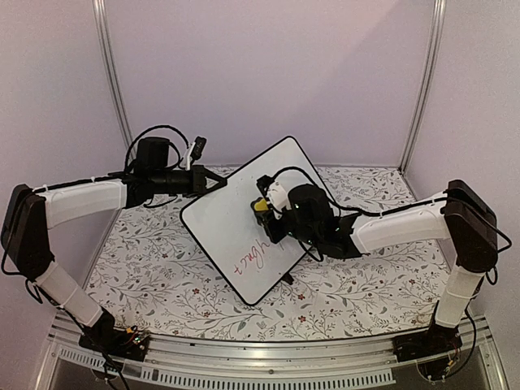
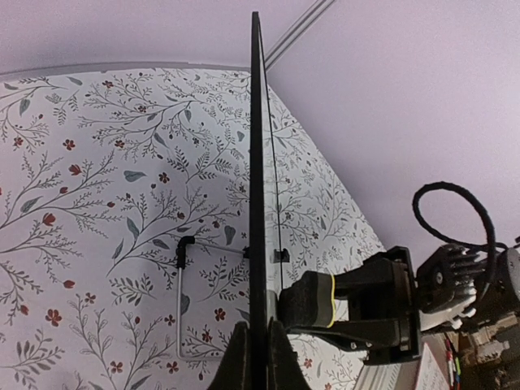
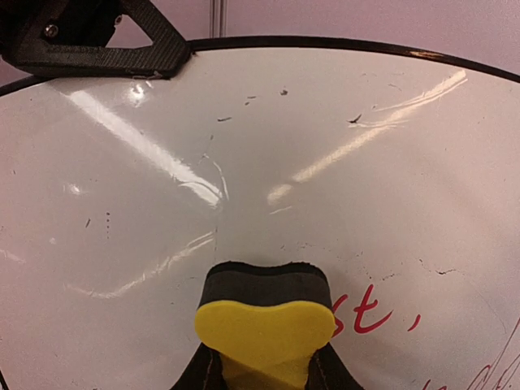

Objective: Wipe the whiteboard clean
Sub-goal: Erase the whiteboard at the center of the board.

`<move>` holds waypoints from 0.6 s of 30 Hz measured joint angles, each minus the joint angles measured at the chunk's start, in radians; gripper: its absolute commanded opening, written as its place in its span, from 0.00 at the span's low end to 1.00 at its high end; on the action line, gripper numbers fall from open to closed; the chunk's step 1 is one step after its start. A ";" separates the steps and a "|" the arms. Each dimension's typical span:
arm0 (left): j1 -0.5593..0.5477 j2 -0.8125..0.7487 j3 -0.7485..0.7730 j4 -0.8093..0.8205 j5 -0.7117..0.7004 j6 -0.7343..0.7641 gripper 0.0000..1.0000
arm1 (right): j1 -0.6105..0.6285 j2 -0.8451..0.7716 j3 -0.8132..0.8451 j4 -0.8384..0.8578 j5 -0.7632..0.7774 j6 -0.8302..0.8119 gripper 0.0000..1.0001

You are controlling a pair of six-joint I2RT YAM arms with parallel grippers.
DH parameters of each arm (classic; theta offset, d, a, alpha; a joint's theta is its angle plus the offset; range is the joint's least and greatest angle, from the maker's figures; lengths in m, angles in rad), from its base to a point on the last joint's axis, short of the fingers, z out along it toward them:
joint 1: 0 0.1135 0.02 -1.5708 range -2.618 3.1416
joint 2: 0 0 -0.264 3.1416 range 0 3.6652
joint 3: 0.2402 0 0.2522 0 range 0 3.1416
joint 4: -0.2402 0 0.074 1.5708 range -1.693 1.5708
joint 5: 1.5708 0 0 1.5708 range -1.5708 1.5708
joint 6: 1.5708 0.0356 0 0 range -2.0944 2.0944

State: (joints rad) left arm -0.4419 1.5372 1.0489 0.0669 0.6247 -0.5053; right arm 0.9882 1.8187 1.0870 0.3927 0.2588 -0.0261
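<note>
The whiteboard (image 1: 236, 223) stands tilted on the floral-covered desk (image 1: 154, 268), turned diagonally with one rounded corner high toward the back wall and its lowest corner toward the arm bases. The left gripper (image 1: 216, 183) is clamped on the whiteboard's thin black frame at the upper left edge. In the left wrist view the left gripper's fingers (image 2: 240, 361) pinch the frame from both sides, and the board appears edge-on as a dark vertical line. The right gripper (image 1: 265, 213) is closed on an eraser (image 1: 260, 206) with a yellow body and a black pad. That pad is pressed flat against the whiteboard's face near its middle, just above the red handwriting (image 1: 248, 258) on the lower half. From the right wrist view the eraser (image 3: 264, 313) sits on the white surface with red letters (image 3: 370, 313) just beside it, and faint dark flecks and smears mark the wiped area above it. A thin wire stand (image 2: 180, 301) shows behind the whiteboard, resting on the desk.
</note>
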 measured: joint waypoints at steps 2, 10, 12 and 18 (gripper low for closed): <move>0.000 0.000 0.000 0.000 0.000 -0.001 0.00 | 0.000 0.000 0.008 -0.009 0.000 -0.005 0.00; -0.001 0.000 0.000 0.002 0.003 0.000 0.00 | -0.015 0.050 0.166 -0.029 -0.007 -0.045 0.00; -0.001 0.000 0.000 0.002 0.003 0.000 0.00 | -0.024 0.063 0.197 -0.029 -0.009 -0.051 0.00; -0.001 0.000 0.000 0.002 0.001 0.000 0.00 | -0.035 0.070 0.206 -0.028 -0.011 -0.061 0.00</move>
State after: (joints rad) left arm -0.4431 1.5372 1.0489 0.0685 0.6258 -0.5053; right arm 0.9527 1.8885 1.2934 0.3645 0.2478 -0.0872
